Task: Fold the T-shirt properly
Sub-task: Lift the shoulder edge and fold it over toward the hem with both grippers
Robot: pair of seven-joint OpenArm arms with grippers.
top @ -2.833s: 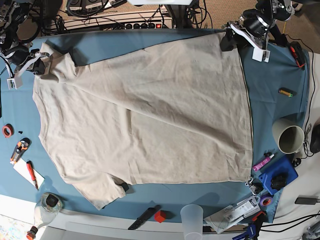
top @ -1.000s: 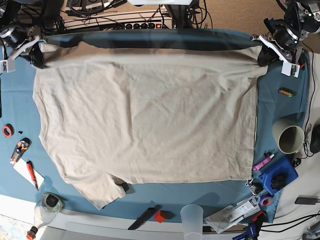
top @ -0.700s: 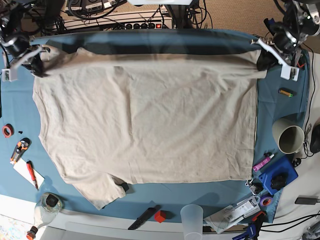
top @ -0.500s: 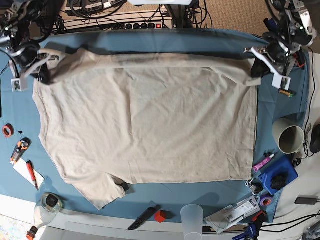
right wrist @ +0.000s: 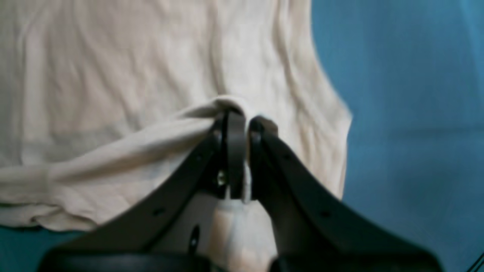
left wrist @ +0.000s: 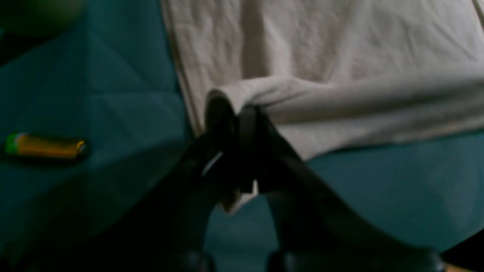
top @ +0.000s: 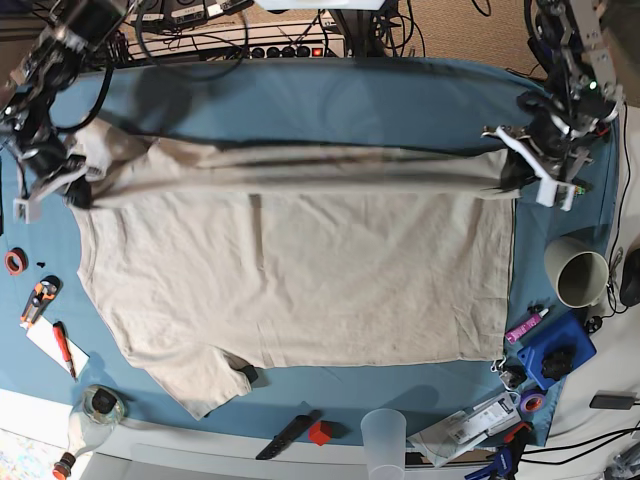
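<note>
Base view with both wrist views: the T-shirt (top: 300,270) lies spread across the blue cloth (top: 300,100), its far edge lifted and carried toward the near side as a long taut fold, while the near part rests flat. The left gripper (top: 522,165), at the right of the base view, has its jaws closed on the far right corner of the shirt; the left wrist view shows fabric bunched and pinched between the black jaws (left wrist: 231,113), with a battery (left wrist: 44,145) lying apart on the cloth. The right gripper (top: 68,178), at the left of the base view, is likewise clamped on the far left corner near a sleeve, the pinch plain in its own wrist view (right wrist: 240,122). Holding both corners at matching height keeps the lifted edge straight, so that the crease should run square to the hem rather than slanting. The step in hand appears to be the first lengthwise fold, only begun, since most of the shirt is single-layered. A cup (top: 582,272) and small tools crowd the right and near margins, clear of the fabric
</note>
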